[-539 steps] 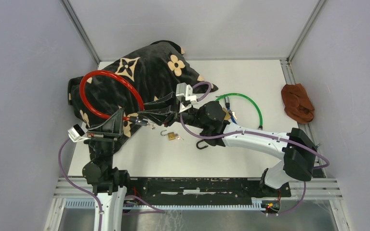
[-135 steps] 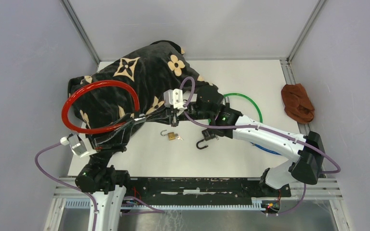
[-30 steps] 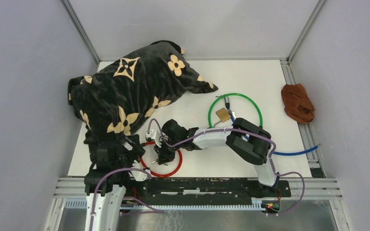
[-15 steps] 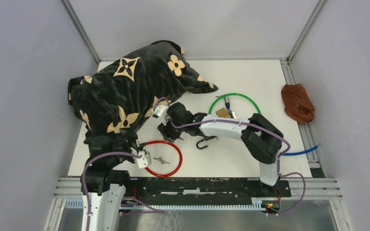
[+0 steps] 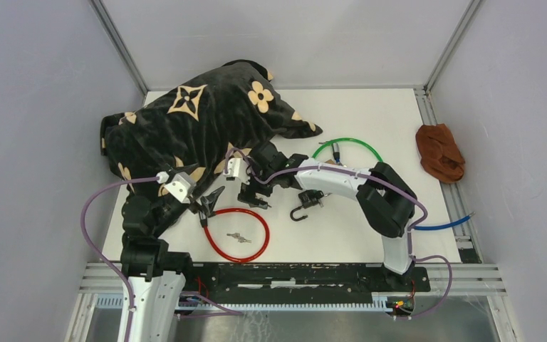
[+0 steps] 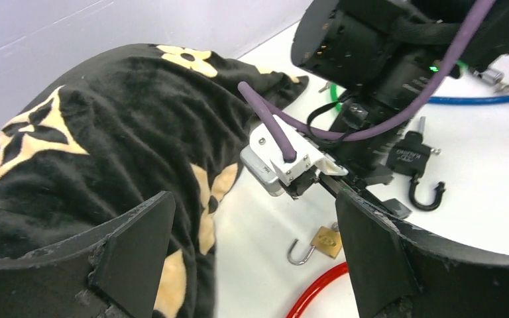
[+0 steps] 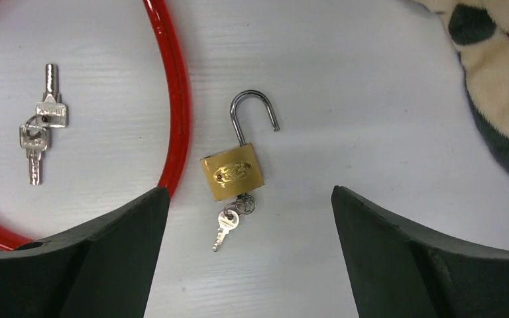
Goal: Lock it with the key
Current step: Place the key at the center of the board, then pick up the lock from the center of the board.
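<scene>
Squarely under the right gripper point(image 7: 248, 191), spread wide: padlock point(image 7: 233, 172), key point(image 7: 225, 228) in it, is lying lengthwise along the gap; left gripper point(image 6: 252, 199), also spread, is hovering farther off.

The brass-gold metal padlock point(image 7: 232, 171) has a silver shackle. The glossy red cable loop point(image 7: 177, 119) lies on a white bench point(image 5: 370, 107). The black plush blanket point(image 5: 199, 121) bears cream flowers.

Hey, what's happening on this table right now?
Neither arm holds anything. The right gripper hovers open over a brass padlock whose shackle is open, a key at its keyhole. It lies just outside a red cable loop with loose keys inside. The left gripper is open too, near the black blanket.
</scene>
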`<state>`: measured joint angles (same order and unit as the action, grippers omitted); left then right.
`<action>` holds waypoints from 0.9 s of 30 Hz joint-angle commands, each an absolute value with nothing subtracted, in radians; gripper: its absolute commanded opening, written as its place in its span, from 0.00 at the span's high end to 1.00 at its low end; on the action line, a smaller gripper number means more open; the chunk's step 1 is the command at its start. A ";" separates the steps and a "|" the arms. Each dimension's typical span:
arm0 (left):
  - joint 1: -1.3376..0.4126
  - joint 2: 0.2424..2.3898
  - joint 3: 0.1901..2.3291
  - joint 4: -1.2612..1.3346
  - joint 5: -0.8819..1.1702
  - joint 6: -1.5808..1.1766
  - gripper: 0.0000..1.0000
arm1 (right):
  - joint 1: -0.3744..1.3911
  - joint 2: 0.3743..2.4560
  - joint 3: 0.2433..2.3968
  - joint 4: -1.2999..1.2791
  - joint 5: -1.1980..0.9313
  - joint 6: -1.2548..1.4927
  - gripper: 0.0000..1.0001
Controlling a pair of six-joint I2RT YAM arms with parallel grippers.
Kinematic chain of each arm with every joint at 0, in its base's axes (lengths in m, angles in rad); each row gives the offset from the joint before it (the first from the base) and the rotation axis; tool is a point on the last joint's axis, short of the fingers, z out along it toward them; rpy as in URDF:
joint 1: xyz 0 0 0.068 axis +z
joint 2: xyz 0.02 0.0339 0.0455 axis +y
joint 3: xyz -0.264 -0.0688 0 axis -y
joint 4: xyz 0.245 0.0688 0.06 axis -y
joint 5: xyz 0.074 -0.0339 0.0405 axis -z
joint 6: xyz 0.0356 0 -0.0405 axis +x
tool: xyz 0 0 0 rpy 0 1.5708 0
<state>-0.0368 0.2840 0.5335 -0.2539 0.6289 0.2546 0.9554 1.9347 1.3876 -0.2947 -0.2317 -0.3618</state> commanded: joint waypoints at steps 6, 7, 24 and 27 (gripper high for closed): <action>-0.040 0.278 0.542 -0.204 0.697 0.114 0.05 | 0.893 2.146 1.654 -0.591 -0.517 -0.820 0.09; -0.041 0.279 0.542 -0.205 0.701 0.117 0.05 | 0.893 2.174 1.680 -0.611 -0.517 -0.830 0.11; -0.039 0.299 0.534 -0.153 0.694 0.110 0.05 | 0.893 2.179 1.577 -0.541 -0.463 -0.802 0.41; -0.039 0.300 0.532 -0.156 0.699 0.112 0.06 | 0.893 2.179 1.563 -0.533 -0.515 -0.802 0.74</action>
